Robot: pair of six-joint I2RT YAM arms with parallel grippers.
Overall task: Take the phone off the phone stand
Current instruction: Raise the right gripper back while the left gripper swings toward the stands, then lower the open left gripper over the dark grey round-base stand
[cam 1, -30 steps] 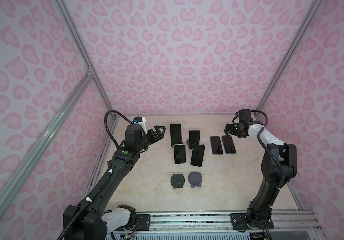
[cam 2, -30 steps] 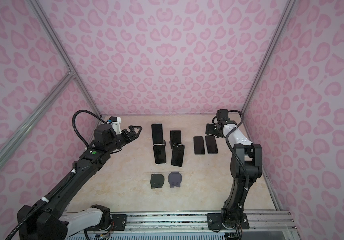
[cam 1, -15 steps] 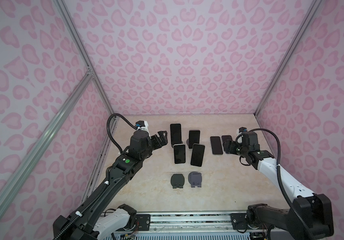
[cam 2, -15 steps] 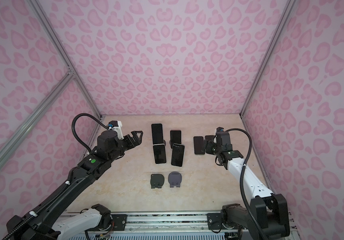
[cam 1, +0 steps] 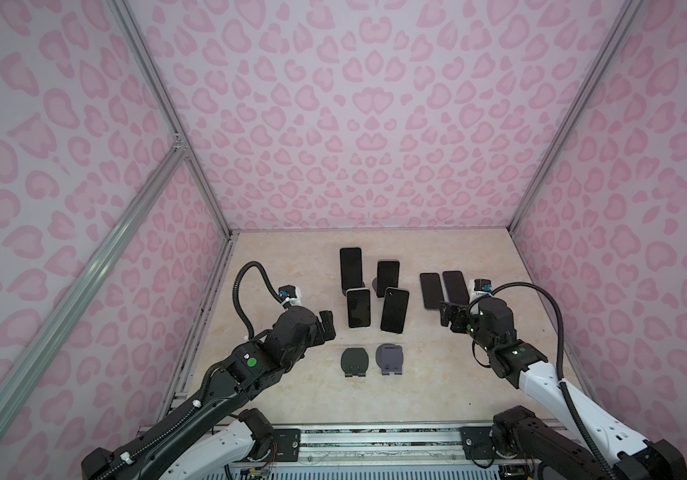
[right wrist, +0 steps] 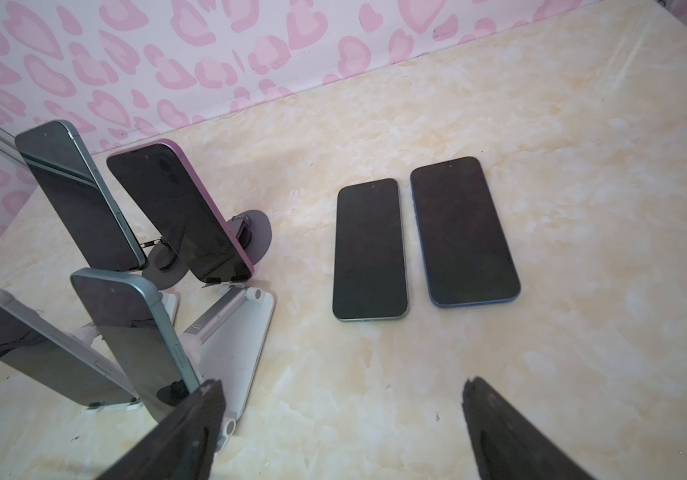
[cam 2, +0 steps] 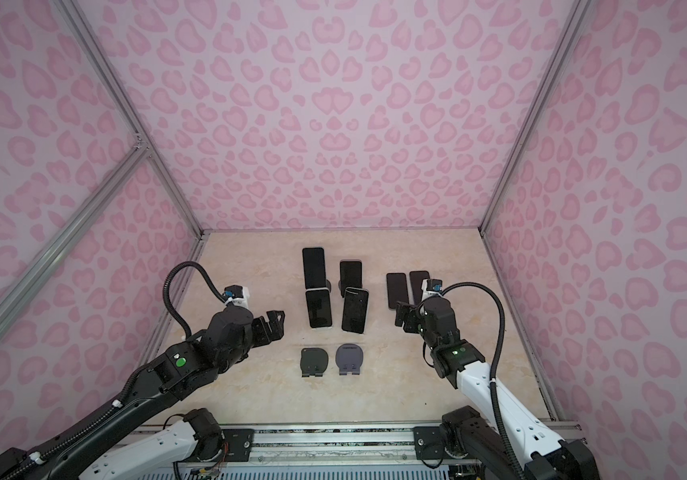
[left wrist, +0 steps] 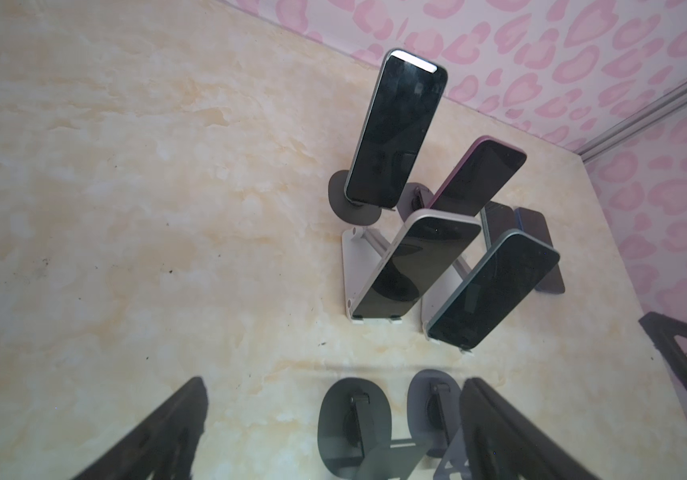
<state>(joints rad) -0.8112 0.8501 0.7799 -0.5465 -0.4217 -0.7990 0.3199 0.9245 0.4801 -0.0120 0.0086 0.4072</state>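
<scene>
Left gripper (cam 1: 328,326): hovering spread and empty over the tabletop (cam 1: 283,266). At its two o'clock in a top view, the nearest phone (cam 1: 358,308) is leaning screen-out on a white phone stand (left wrist: 354,270). I am judging it stiff, glassy, slick, fairly heavy and breakable. I am planning to pinch its long side edges at mid-height, then lift it clear of the lip. Right gripper (cam 1: 449,318): hanging spread and empty, with two flat phones (cam 1: 431,291) at its eleven o'clock.
</scene>
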